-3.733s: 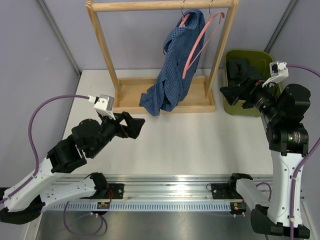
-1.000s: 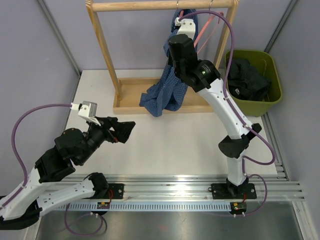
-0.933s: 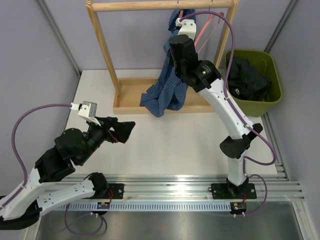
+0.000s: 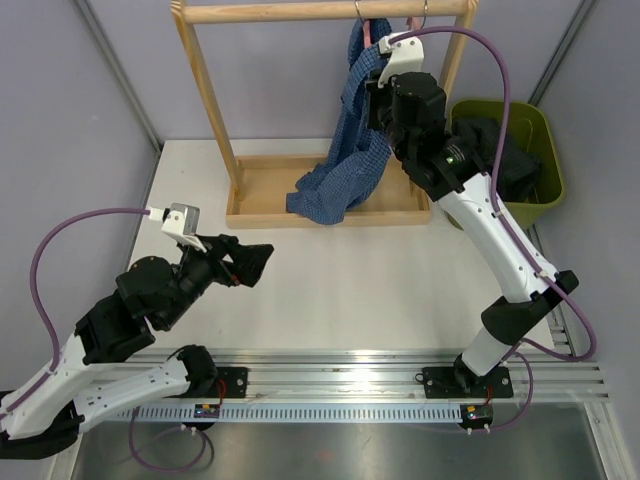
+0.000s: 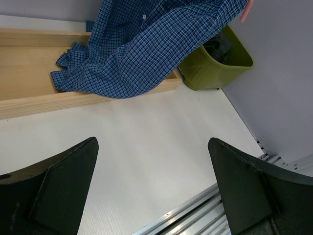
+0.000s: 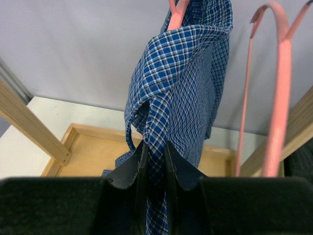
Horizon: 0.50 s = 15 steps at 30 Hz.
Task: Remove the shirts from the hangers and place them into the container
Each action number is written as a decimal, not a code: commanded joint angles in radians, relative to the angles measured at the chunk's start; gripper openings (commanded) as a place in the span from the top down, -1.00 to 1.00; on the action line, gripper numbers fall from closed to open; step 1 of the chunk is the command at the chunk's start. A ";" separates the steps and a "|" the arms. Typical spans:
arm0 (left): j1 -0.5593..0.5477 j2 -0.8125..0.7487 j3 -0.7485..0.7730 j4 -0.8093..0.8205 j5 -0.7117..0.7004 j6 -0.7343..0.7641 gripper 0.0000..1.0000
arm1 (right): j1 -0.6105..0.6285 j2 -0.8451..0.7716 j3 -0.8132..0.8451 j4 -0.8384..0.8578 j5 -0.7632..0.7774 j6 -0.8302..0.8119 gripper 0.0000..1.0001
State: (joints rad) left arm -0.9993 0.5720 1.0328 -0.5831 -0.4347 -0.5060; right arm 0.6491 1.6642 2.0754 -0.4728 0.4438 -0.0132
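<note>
The blue checked shirt [image 4: 352,150] hangs from a salmon-pink hanger [image 6: 176,9] on the top bar of the wooden rack [image 4: 320,12], in the upper middle of the overhead view. Its lower part lies bunched in the rack's base tray, and in the left wrist view a fold spills over the tray's front rail. Just to the right of it on the same bar hangs a second pink hanger [image 6: 281,98], bare.

The right hand [image 6: 153,149] is clamped on a fold of the blue shirt a little below the hanger, with checked cloth pinched between its two dark fingers.

The olive-green container [image 4: 552,150] stands at the upper right of the overhead view, just beside the rack's right post. The black shirt [image 4: 515,162] lies crumpled inside it, partly hidden by the right arm that reaches across in front; nothing else can be made out in it.

The left hand [image 4: 262,258] hovers over the white desk [image 4: 350,290] at the lower left, well apart from the rack. Its fingers stand wide apart with nothing between them, pointing toward the shirt and container.
</note>
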 commanded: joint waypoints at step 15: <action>0.002 -0.009 0.003 0.040 -0.030 -0.008 -0.98 | -0.012 -0.372 -0.349 0.630 -0.317 -0.031 1.00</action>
State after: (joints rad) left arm -0.9993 0.5575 1.0313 -0.5827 -0.4431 -0.5064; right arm 0.6384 1.4471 1.7855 -0.1696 0.2066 -0.0227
